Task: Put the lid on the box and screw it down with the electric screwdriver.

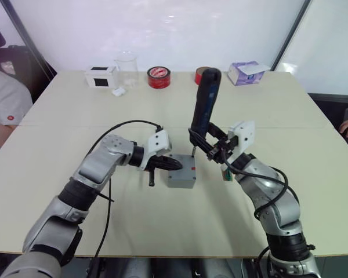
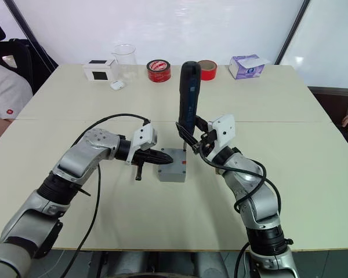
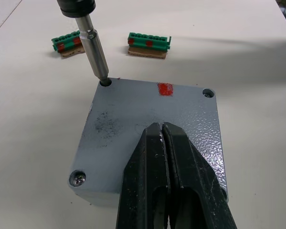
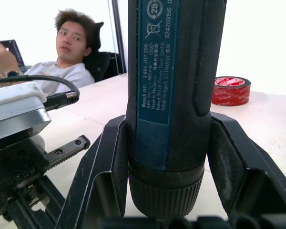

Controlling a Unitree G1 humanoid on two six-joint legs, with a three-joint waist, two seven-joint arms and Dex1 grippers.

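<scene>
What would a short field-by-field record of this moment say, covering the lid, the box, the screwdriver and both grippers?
lid: sits on the box, red mark up
box: on the table, near the middle
screwdriver: upright, bit in a corner screw hole of the lid
left gripper: fingers together, pressing on the lid
right gripper: fingers clamped around the screwdriver
screws: one seated in a near corner
nearby: two green connectors beside the box
far edge: red tape, beaker, carton
</scene>
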